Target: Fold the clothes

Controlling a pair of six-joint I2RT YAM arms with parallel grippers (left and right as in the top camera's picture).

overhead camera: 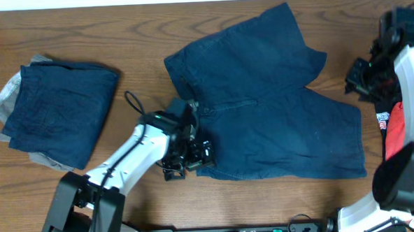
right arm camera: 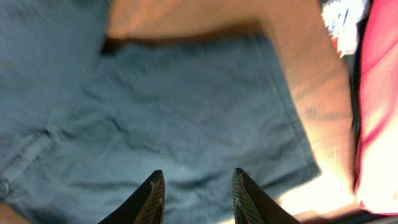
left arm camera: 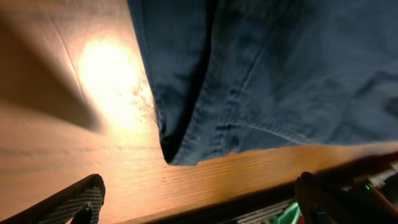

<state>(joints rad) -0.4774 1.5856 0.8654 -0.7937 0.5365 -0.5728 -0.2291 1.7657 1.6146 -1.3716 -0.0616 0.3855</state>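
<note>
Overhead: I see one folded stack well clear of both jaws. The navy shorts lie unfolded, so I judge that fold still to do. Left wrist: left jaws released, shorts' edge just ahead. Right wrist: right jaws parted, empty, above a shorts leg.

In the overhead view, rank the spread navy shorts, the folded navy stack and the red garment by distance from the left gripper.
1. Spread navy shorts, right beside the left gripper.
2. Folded navy stack, at left.
3. Red garment, right edge.
</note>
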